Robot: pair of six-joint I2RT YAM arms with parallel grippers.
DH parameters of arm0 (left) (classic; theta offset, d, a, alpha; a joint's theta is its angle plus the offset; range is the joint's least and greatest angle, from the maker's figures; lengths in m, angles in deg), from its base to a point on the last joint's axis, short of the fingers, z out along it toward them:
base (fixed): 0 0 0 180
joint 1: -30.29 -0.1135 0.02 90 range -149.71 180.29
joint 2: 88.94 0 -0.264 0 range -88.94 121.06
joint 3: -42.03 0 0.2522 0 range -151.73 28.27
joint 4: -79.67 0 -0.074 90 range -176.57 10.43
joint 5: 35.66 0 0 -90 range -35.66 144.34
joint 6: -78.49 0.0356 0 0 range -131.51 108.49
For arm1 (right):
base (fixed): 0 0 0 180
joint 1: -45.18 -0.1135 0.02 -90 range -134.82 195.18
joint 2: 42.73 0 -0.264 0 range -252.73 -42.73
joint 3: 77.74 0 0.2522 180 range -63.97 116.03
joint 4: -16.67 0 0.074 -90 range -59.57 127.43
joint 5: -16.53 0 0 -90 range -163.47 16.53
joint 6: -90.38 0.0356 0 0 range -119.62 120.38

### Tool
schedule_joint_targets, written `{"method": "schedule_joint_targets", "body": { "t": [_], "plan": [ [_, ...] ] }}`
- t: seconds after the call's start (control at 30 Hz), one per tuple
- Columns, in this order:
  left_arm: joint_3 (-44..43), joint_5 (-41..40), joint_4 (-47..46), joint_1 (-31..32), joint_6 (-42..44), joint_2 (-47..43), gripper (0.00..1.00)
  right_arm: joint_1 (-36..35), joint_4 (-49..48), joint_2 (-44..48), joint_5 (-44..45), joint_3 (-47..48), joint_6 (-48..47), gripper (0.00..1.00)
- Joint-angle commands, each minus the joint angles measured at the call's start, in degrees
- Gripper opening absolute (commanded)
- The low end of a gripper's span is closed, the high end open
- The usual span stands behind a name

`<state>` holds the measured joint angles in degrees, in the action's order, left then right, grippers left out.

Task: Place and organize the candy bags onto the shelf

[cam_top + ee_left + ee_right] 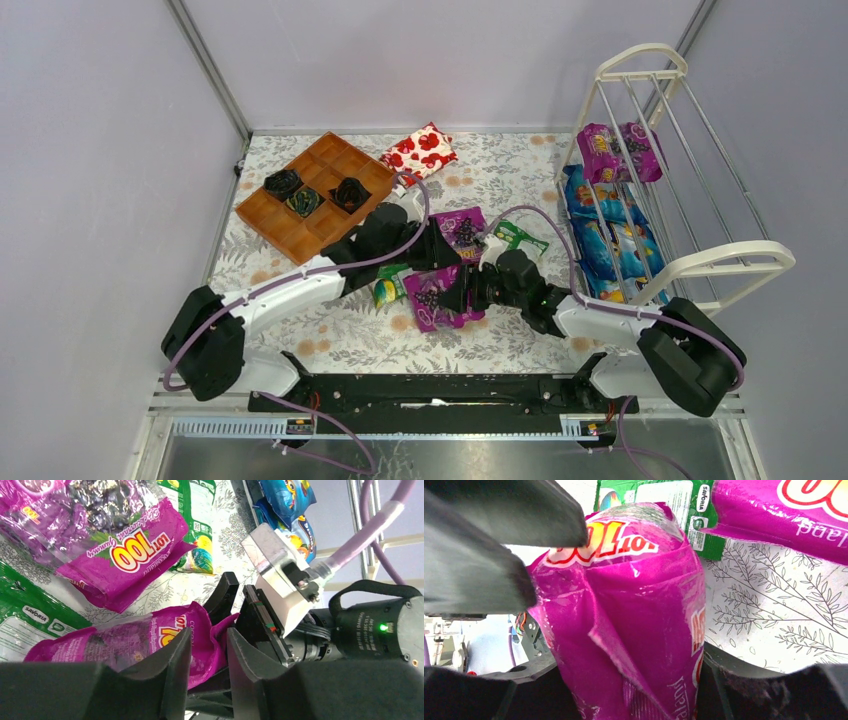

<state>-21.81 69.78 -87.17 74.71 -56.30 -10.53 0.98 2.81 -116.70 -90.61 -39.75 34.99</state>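
Observation:
My right gripper is closing on the end of a magenta-purple candy bag that lies on the floral table. My left gripper is open, its tips right at the same end of that bag. A second purple bag lies just behind. One green-and-white bag lies to the right of it and another lies left, partly under my left arm. A third purple bag sits on the top tier of the white rod shelf.
Blue bags fill the shelf's lower tier. A brown compartment tray with dark bundles stands at the back left. A red-and-white flowered packet lies beside it. Grey walls close both sides.

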Motion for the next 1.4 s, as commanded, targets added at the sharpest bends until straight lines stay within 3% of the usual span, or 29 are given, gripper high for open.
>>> {"method": "schedule_joint_targets", "body": {
  "t": [0.0,0.27,0.47,0.6,0.77,0.93,1.13,1.27,1.37],
  "plan": [
    [-2.29,-0.45,-1.49,-0.84,2.28,-4.2,0.43,-0.45,-2.39,3.22,0.21,0.64,0.07,0.59],
    [-11.19,-13.93,14.36,-2.47,15.65,-12.0,0.66,-0.45,10.71,9.26,3.0,6.03,-3.88,0.56],
    [-15.76,-28.86,20.87,-2.61,26.75,-20.32,0.72,-0.44,30.51,15.74,10.26,16.93,-11.32,0.51],
    [-16.09,-34.16,21.65,-2.59,32.13,-24.39,0.75,-0.44,42.7,17.75,16.13,26.86,-18.38,0.51],
    [-14.31,-36.83,20.8,-2.6,36.84,-27.38,0.76,-0.49,61.06,14.44,33.27,44.61,-28.61,0.5],
    [-9.17,-36.73,17.4,-2.59,38.4,-30.16,0.77,-0.44,74.66,7.31,57.88,60.57,-37.95,0.47],
    [-5.26,-34.74,15.14,-2.6,37.21,-32.81,0.79,-0.29,77.28,1.5,83.15,62.43,-48.14,0.44],
    [-3.78,-33.4,13.91,-2.61,36.55,-33.91,0.79,1.12,66.57,-0.35,95.55,56.41,-60.18,0.4],
    [-3.09,-32.33,13.42,-2.55,35.99,-34.24,0.8,3.71,57.87,-1.28,98.1,53.57,-69.03,0.4]
  ]
}}
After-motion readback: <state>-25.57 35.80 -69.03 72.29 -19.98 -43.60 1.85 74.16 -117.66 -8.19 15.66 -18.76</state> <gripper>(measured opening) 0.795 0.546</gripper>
